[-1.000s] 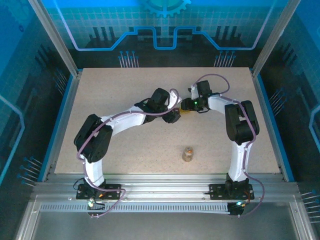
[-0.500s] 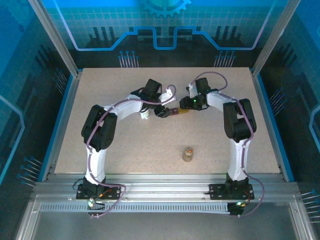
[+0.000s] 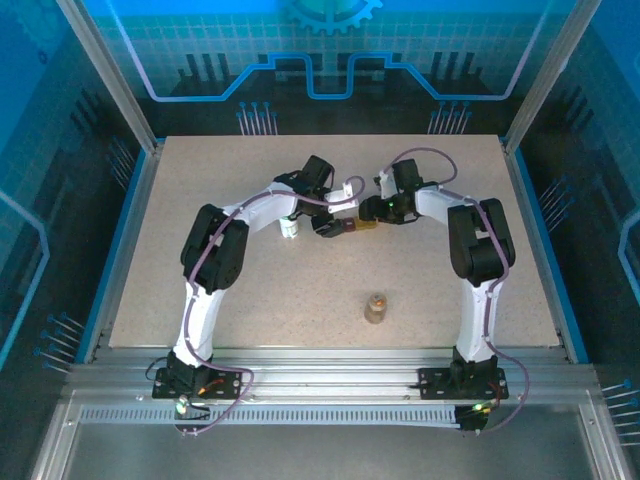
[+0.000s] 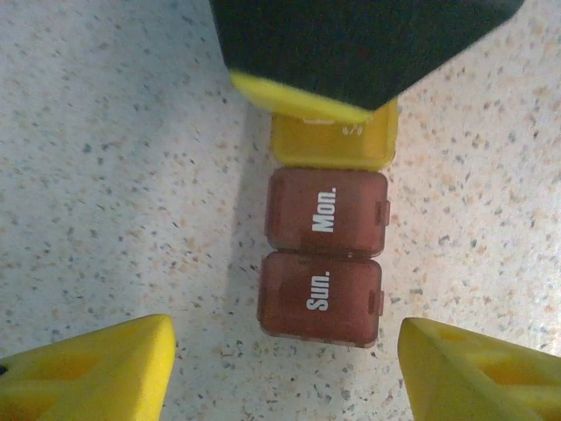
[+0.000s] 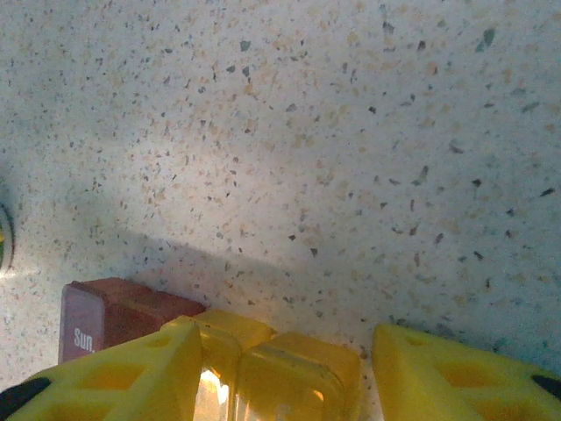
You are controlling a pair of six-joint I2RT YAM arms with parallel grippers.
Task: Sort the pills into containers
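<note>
We risk a clash: the left gripper (image 4: 285,360), jaws spread, straddles the red boxes (image 4: 323,294); the right gripper (image 5: 285,351), jaws spread, straddles the yellow box (image 4: 333,145). Closing either could shove the row.

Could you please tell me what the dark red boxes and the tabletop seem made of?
The dark red boxes look like translucent plastic, slightly glossy: moulded lid tabs, printed white day labels. The tabletop looks like matte speckled laminate or composite, unclear which.
</note>
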